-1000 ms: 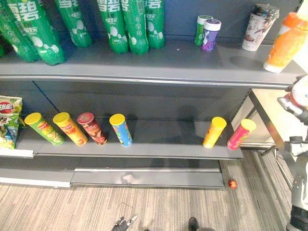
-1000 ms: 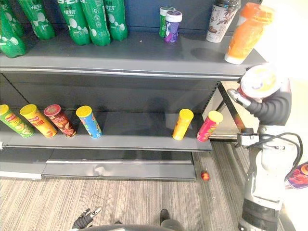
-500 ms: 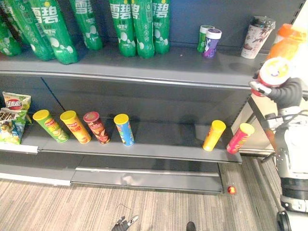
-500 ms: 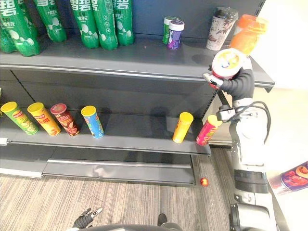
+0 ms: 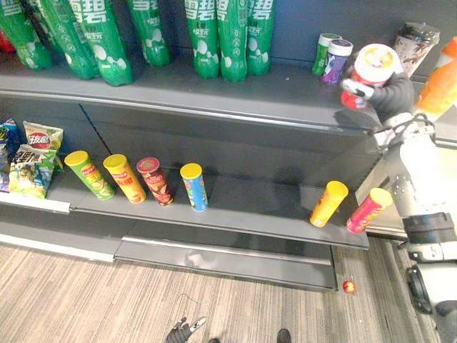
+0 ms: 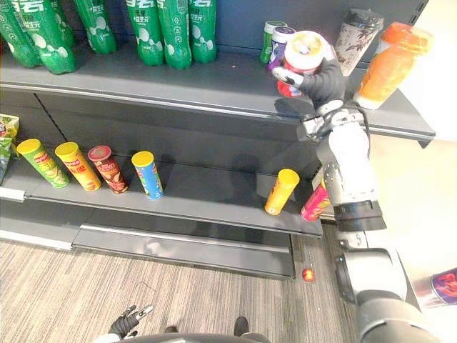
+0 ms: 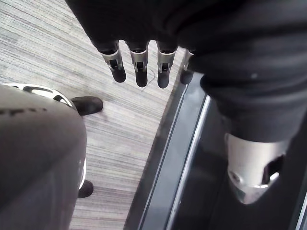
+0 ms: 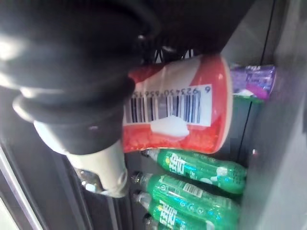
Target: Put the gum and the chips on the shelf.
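Gum tub (image 5: 373,68) hovering over upper shelf's (image 5: 214,96) right end.
Right hand (image 5: 391,96) is clasping it; next move is likely setting it down beside the jars (image 5: 334,57). Left hand (image 7: 140,72) is hanging slack.

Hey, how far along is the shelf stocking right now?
Six chip cans sit on the lower shelf. The right hand holds a red gum tub above the top shelf, by two other tubs, not yet set down. The left hand hangs open, holding nothing.

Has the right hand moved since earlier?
Yes. The right hand, holding the red canister, rose from below the orange bottle to the top shelf, near the purple jar.
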`<state>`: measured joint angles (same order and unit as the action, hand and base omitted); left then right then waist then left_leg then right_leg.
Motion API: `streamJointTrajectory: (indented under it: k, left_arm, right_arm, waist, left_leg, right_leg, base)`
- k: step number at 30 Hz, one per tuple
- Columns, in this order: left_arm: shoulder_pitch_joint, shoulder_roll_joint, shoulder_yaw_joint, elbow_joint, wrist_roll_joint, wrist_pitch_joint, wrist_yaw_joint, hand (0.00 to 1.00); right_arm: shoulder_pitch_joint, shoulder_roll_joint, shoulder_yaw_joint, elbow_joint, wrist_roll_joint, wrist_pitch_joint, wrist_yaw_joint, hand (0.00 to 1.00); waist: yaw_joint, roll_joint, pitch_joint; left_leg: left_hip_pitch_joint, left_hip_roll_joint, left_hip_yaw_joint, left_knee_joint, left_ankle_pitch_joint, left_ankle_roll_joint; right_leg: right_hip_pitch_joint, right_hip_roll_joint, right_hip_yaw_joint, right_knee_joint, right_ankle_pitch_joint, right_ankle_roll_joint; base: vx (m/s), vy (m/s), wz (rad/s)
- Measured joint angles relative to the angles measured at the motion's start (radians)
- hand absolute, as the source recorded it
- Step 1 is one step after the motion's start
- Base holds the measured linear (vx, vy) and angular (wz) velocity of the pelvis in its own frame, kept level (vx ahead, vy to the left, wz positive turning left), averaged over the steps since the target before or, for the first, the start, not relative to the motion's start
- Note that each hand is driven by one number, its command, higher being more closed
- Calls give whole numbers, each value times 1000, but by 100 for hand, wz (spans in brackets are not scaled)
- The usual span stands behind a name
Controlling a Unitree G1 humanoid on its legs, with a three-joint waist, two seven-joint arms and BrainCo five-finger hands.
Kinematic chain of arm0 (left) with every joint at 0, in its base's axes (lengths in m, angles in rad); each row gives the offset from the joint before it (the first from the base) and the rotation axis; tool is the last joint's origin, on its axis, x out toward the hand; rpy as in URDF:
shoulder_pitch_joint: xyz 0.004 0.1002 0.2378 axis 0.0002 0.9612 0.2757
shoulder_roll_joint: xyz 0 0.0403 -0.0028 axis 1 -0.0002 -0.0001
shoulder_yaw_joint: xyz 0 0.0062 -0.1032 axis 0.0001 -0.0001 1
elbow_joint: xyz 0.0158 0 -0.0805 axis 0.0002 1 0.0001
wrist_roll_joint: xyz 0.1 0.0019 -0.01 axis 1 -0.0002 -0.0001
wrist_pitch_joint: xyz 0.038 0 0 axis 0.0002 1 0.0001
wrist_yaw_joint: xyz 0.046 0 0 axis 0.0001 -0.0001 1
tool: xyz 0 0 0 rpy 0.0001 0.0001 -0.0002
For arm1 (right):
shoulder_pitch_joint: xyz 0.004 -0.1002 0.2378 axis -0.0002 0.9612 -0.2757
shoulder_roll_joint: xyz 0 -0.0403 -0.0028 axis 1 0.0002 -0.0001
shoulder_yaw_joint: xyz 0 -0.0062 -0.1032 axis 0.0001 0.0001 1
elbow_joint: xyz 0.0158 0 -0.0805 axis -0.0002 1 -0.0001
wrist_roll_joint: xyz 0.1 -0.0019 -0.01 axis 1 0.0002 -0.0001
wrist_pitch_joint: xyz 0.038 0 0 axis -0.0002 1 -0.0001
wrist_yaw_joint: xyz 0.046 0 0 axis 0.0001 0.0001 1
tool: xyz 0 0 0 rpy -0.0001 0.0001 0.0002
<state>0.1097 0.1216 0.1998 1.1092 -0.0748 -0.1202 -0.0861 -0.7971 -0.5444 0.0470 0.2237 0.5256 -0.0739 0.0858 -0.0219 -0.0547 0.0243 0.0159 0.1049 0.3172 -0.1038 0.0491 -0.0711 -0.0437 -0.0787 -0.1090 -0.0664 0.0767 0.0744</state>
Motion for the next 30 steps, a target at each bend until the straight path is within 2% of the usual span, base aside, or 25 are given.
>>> streamJointTrajectory:
  k: [5, 10, 15, 30]
  left_arm:
    - [-5, 5, -7, 0, 0, 3, 1, 0]
    - [-24, 5, -16, -2, -34, 19, 0, 0]
    - [-38, 4, -28, -4, -39, 21, 0, 0]
    - [-48, -8, -40, -15, -38, 22, 3, 0]
  right_arm:
    - [-112, -8, 52, 81, 29, 11, -3, 100]
    - [-241, -40, 100, 187, 45, 36, -11, 100]
    - [-267, -37, 100, 248, 45, 53, -13, 100]
    - [-284, 26, 76, 331, 45, 76, -15, 100]
  waist:
    - [3, -2, 8]
    - [9, 0, 44]
    - [26, -5, 55]
    - [27, 3, 80]
  left_leg:
    - [-1, 11, 0, 0, 5, -5]
    - [-9, 21, 0, 0, 13, -15]
    - [-13, 26, 0, 0, 18, -15]
    - [-13, 41, 3, 0, 24, -23]
  right_leg:
    - [-3, 12, 3, 0, 4, -6]
    - [-6, 22, -2, -7, 5, -9]
    - [-7, 26, -4, -14, 5, -9]
    - [-6, 43, -3, -19, 15, -17]
  base:
    - [-20, -19, -3]
    - [-43, -28, 1]
    - [6, -2, 0]
    - [20, -3, -1]
